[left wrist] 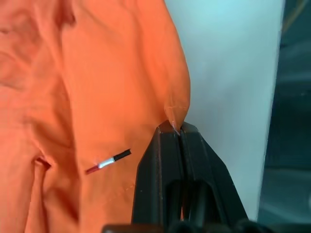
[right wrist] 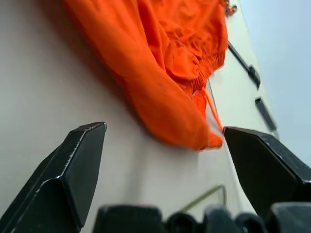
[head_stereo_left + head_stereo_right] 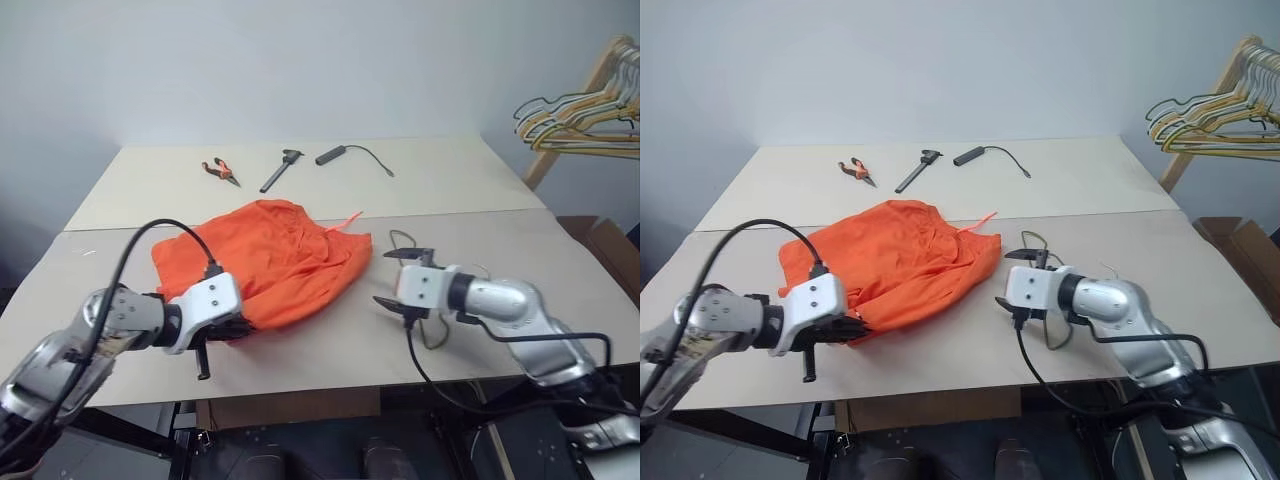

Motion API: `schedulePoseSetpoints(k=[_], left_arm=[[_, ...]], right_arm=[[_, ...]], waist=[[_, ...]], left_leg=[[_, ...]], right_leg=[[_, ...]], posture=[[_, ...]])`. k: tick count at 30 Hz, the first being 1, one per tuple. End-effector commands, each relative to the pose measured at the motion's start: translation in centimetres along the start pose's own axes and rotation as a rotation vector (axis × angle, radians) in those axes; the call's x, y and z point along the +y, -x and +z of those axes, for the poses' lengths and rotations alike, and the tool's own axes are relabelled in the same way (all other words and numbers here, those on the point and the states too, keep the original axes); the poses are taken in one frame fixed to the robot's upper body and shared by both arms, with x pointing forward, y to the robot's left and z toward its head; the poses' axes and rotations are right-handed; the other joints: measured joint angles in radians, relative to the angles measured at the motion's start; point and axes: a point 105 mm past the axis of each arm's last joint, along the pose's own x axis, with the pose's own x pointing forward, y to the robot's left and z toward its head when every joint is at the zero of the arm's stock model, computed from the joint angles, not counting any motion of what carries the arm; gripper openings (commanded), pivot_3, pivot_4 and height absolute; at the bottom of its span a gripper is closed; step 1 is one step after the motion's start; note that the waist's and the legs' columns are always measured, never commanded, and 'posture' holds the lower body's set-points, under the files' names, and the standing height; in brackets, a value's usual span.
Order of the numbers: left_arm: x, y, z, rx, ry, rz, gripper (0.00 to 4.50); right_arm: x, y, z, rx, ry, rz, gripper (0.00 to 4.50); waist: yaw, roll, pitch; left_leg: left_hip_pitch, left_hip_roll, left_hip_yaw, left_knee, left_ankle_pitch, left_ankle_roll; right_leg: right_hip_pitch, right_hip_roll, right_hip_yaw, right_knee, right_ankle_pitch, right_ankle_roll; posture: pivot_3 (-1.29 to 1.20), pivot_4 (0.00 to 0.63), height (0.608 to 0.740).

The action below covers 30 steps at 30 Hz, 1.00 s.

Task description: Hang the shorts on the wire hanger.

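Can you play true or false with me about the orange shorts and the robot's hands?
1. The left gripper pinches a corner of the shorts. True.
2. The right gripper holds the shorts too. False: its fingers are wide apart with nothing between them, beside the shorts.
3. The shorts already hang on the wire hanger. False: they lie in a heap on the table, and the wire hanger lies flat near the right gripper.
4. Pliers with red handles lie at the far side of the table. True.
5. A bunch of hangers hangs off to the robot's right. True.
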Motion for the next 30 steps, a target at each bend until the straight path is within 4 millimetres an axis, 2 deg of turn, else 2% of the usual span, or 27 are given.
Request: schedulePoseSetpoints(k=[1,3,9,13,19,24,27,30], left_arm=[[-0.2,2.2,1.3,-0.038,-0.078,0.006,0.01],[-0.5,3.0,1.3,-0.041,-0.074,-0.002,0.01],[-0.9,4.2,1.3,-0.047,-0.067,-0.001,0.01],[-1.0,4.5,1.2,-0.042,-0.058,0.011,0.0],[-1.1,5.1,1.1,-0.051,-0.047,0.01,0.0],[-1.1,5.4,0.4,-0.049,-0.056,0.014,0.0],[-1.0,5.1,-0.6,-0.032,-0.099,0.013,0.0],[-0.8,4.5,-1.5,-0.014,-0.146,-0.007,0.0]], right_arm=[[-1.3,-2.0,0.1,-0.017,0.119,-0.059,4.5],[-1.5,-3.6,-0.2,-0.015,0.175,-0.067,4.5],[-1.7,-6.2,-0.6,-0.031,0.255,-0.079,4.5],[-1.6,-6.8,-0.9,-0.051,0.284,-0.062,3.58],[-1.5,-7.1,-1.8,-0.051,0.315,-0.054,1.61],[-1.8,-5.6,-2.7,-0.046,0.337,-0.043,0.05],[-2.0,-3.3,-3.0,-0.038,0.349,0.014,0.05],[-0.8,0.4,-2.9,-0.023,0.361,0.126,0.05]], waist=[[-0.005,-0.001,0.001],[-0.008,-0.001,0.001],[-0.007,-0.001,0.002],[-0.004,-0.001,0.002],[-0.01,-0.001,0.002],[-0.009,-0.001,0.002],[-0.004,-0.001,0.003],[0.01,0.0,0.003]], left_leg=[[0.0,0.001,0.0,0.0,0.0,0.0],[0.0,0.001,0.0,0.0,0.0,0.0],[0.001,0.002,-0.001,-0.001,0.0,0.0],[0.002,0.002,-0.001,-0.001,0.0,0.0],[0.004,0.002,-0.001,-0.002,0.0,0.0],[0.005,0.003,-0.001,-0.004,0.0,0.0],[0.005,0.003,0.0,-0.004,0.0,0.0],[0.005,0.003,0.0,-0.004,0.0,0.0]], right_leg=[[0.0,0.001,0.001,0.0,0.0,0.0],[-0.001,0.001,0.001,0.0,0.0,-0.001],[-0.001,0.002,0.002,0.001,0.001,-0.001],[0.0,0.002,0.002,0.001,0.001,-0.002],[0.0,0.003,0.004,0.002,0.002,-0.003],[0.0,0.004,0.005,0.002,0.002,-0.003],[0.0,0.004,0.005,0.001,0.002,-0.003],[0.001,0.004,0.004,0.0,0.002,-0.003]], posture=[[-0.04,0.031,0.74],[-0.03,0.034,0.74],[0.0,0.04,0.74],[0.0,0.041,0.74],[0.01,0.041,0.74],[0.01,0.037,0.74],[-0.02,0.034,0.74],[-0.04,0.037,0.74]])
